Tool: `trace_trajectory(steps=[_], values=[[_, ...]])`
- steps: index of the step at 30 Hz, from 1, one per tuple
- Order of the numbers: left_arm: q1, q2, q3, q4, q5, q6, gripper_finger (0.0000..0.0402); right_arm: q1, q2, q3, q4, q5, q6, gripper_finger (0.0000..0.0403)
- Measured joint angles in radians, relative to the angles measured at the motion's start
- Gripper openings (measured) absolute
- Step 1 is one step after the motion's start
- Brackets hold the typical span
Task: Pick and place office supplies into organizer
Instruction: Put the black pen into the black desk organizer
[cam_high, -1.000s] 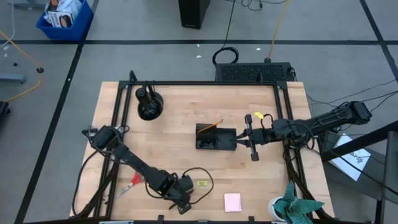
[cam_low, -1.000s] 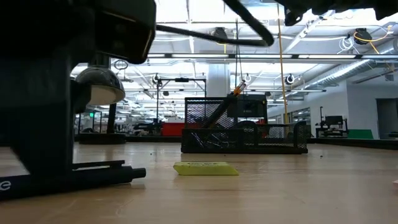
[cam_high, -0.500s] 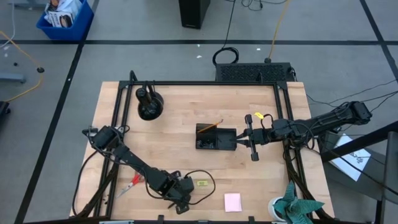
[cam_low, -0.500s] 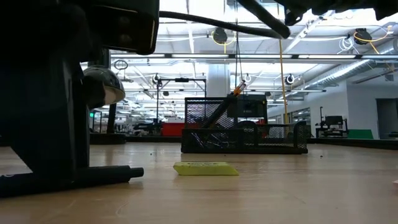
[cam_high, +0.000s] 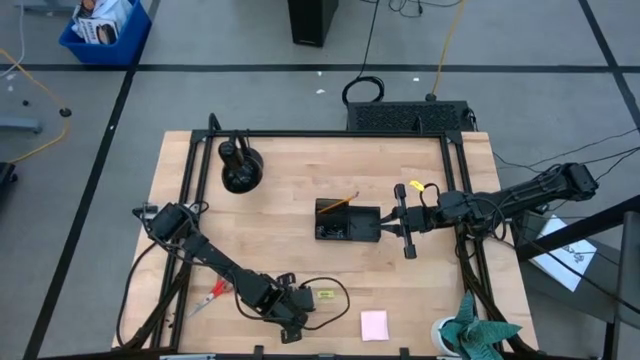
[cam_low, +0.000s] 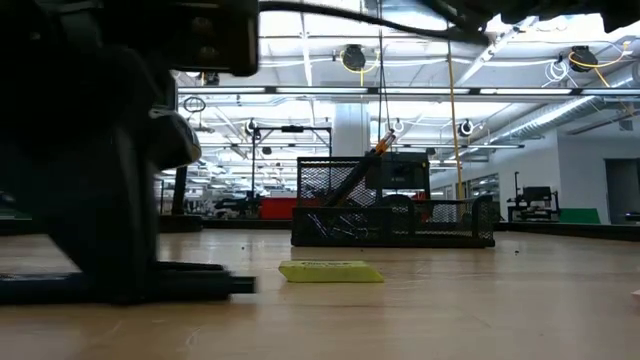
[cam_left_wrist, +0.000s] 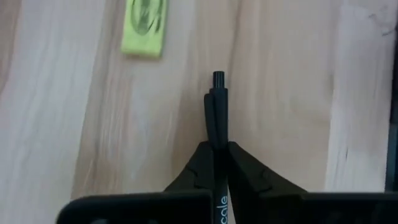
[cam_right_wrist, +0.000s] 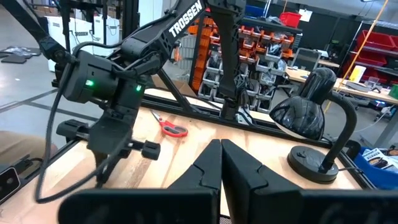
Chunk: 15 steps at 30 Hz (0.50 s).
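While pinched between left fingers (cam_left_wrist: 239, 171), pen (cam_left_wrist: 217, 109) juts forward.

A thin black pen (cam_left_wrist: 217, 106) lies flat on the wood, pinched between the fingers of the left gripper (cam_left_wrist: 216, 146), its tip poking out ahead of them. Just past that tip and off to one side rests the small yellow-green tag (cam_left_wrist: 144, 28), flat, not touching the pen. The black mesh organizer (cam_high: 346, 221) stands well beyond the gripper, mid-table, an orange pencil (cam_high: 342, 201) leaning out of it. The red-handled scissors (cam_high: 207, 297) lie behind the gripper, the pink notepad (cam_high: 374, 324) off to its side.
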Motion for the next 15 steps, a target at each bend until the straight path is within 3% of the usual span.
trace_trajectory(steps=[5, 15], values=[[-0.007, -0.014, -0.01, 0.049, -0.061, 0.114, 0.0029, 0.0, 0.0, 0.0, 0.0, 0.0, 0.0, 0.0], [0.0, -0.089, -0.019, 0.072, -0.275, 0.29, 0.0008, 0.0, 0.0, 0.0, -0.001, 0.0, -0.002, 0.0]])
